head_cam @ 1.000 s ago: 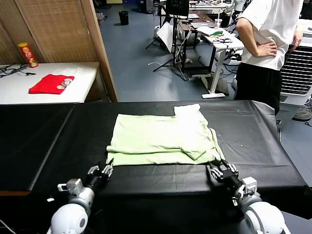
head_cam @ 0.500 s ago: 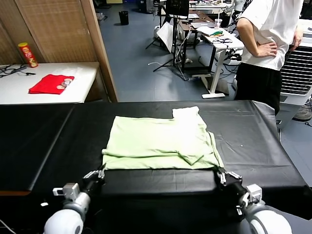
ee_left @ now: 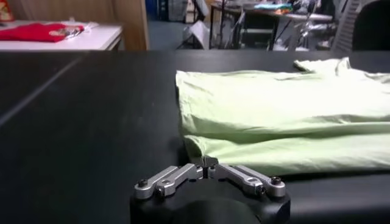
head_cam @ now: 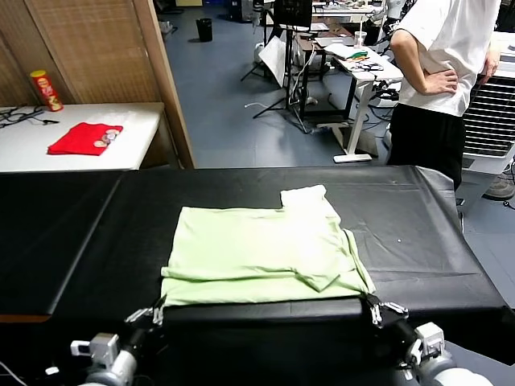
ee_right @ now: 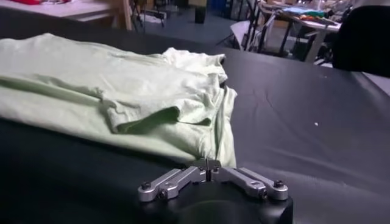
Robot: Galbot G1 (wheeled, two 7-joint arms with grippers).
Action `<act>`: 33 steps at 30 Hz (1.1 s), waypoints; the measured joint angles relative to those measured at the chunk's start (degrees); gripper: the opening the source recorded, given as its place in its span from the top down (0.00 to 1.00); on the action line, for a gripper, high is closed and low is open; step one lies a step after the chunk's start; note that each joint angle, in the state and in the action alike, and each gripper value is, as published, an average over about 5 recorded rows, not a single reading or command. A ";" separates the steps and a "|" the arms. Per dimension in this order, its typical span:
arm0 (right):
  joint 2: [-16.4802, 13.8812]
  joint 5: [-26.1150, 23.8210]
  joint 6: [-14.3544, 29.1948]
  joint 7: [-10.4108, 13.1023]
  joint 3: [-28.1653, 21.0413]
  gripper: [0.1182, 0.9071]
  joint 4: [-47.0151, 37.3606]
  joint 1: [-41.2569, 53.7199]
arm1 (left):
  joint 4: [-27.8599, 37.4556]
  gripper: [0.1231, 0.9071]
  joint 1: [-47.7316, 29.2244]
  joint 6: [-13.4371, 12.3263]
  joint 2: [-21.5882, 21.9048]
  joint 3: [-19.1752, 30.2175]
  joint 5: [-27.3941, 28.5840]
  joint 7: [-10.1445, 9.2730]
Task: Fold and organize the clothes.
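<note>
The pale green T-shirt [head_cam: 265, 253] lies flat on the black table [head_cam: 434, 233], folded to a rough rectangle with one sleeve [head_cam: 304, 198] sticking out at the far side. Its near hem lies close to the table's front edge. My left gripper [head_cam: 157, 310] is at the near left corner of the T-shirt [ee_left: 280, 115], fingertips together on the hem corner [ee_left: 206, 165]. At the near right corner my right gripper [head_cam: 372, 305] pinches the cloth [ee_right: 122, 91], its tips [ee_right: 209, 164] closed on the hem. No print shows.
A white side table [head_cam: 137, 121] at the far left carries a folded red garment [head_cam: 84, 138] and a can [head_cam: 46, 90]. A person in a white shirt [head_cam: 447, 72] stands beyond the table's far right corner. Desks and stands fill the background.
Both grippers have pulled back towards me along the table, dragging the T-shirt with them. Its near hem is now close to the front edge.
</note>
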 joint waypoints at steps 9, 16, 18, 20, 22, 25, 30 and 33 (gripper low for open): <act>-0.28 5.82 -1.33 2.47 2.72 0.19 4.86 2.07 | -4.83 0.31 3.19 2.35 -0.27 -2.70 -1.74 -1.21; -1.34 6.95 -0.91 5.31 -2.82 0.14 -4.86 20.69 | -4.66 0.14 -2.84 3.97 0.96 -3.53 -7.69 -2.32; -1.16 6.87 -1.13 5.91 -5.76 0.14 -9.07 27.13 | -3.03 0.14 -6.84 4.56 1.89 -2.82 -9.82 -2.98; -0.76 6.76 -1.34 6.44 -8.98 0.14 -13.73 33.39 | -0.93 0.14 -11.23 5.04 3.01 -1.88 -12.12 -3.56; -0.15 6.68 -1.62 6.89 -12.19 0.14 -18.60 39.13 | 1.72 0.14 -15.90 5.38 4.25 -0.74 -14.12 -3.87; 1.35 6.58 -2.77 7.23 -16.83 0.14 -26.20 47.11 | 6.78 0.14 -23.12 5.66 6.06 1.42 -16.53 -3.92; 4.64 5.28 -4.76 6.80 -22.95 0.14 -37.91 58.01 | 16.73 0.14 -34.39 6.62 7.84 6.02 -19.72 -3.86; 6.53 5.03 -5.38 6.05 -25.70 0.14 -43.98 63.10 | 22.08 0.14 -39.98 7.49 8.13 8.84 -20.54 -3.74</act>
